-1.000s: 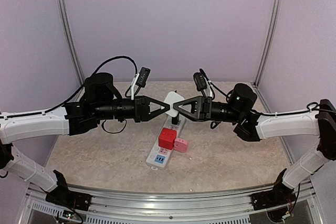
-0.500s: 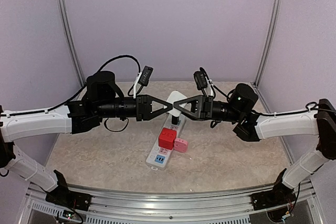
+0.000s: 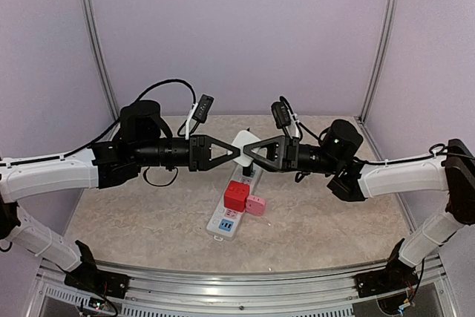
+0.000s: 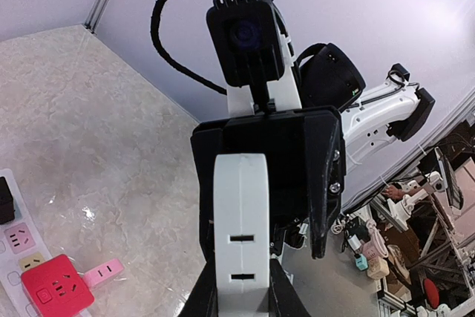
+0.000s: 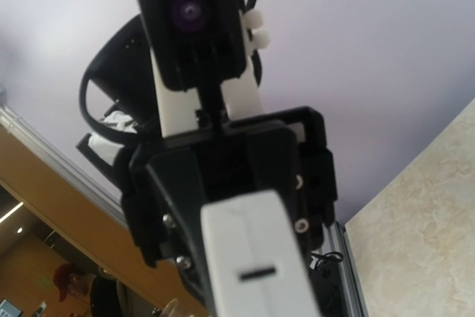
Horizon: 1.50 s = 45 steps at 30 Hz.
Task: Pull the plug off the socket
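Note:
The socket, a long white power strip [image 3: 226, 217] with pastel faces, lies on the table and also shows in the left wrist view [image 4: 15, 261]. A red cube plug [image 3: 237, 195] and a pink plug [image 3: 256, 205] sit in it, and a black plug [image 3: 249, 171] stands farther back. A flat white plug block [image 3: 244, 144] is held in the air above the strip's far end. My left gripper [image 3: 237, 151] and my right gripper [image 3: 249, 152] meet tip to tip, the left shut on it, the right part open. The block's slotted edge shows in the left wrist view [image 4: 241, 213] and the right wrist view [image 5: 256, 257].
The beige marble-look tabletop [image 3: 133, 220] is enclosed by lilac walls with metal posts [image 3: 96, 42]. A metal rail [image 3: 237, 291] runs along the near edge. Each wrist camera [image 4: 249, 35] faces the other across the block.
Both grippers and the white block stayed almost where they were. The plugs in the strip have not moved.

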Motion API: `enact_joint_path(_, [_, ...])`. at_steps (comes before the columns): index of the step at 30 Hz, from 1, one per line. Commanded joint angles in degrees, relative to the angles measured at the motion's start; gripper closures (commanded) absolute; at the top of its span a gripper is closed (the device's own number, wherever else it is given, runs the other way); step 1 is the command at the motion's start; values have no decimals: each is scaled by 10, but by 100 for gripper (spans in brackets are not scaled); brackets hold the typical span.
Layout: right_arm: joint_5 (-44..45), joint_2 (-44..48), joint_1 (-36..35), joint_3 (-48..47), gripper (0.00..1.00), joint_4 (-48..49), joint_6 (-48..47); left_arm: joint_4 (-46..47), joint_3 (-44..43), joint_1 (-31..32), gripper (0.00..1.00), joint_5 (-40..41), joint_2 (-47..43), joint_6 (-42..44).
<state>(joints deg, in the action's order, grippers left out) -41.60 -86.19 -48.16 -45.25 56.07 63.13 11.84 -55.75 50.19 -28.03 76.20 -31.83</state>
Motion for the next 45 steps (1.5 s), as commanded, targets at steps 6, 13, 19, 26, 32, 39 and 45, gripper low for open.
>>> enact_joint_path(6, [-40,9,-10,-17,57,51,-3,-56,19,-34,100,65,-19,14])
enact_joint_path(13, [-46,-5,-10,-23,62,77,14,-50,17,-37,100,44,-10,10])
enact_joint_path(19, [-55,-15,-10,-27,68,113,38,-38,18,-35,100,21,18,-4])
enact_joint_path(26, [-56,-14,-10,-27,79,114,38,-33,18,-35,100,12,31,-8])
enact_joint_path(32, [-55,-13,-10,-25,95,116,39,-35,21,-41,98,7,29,-9])
enact_joint_path(39, [-54,-9,-10,-23,100,110,37,-32,27,-45,70,-6,18,-6])
enact_joint_path(45, [-53,-6,-10,-19,100,103,31,-11,34,-51,70,-32,9,-14])
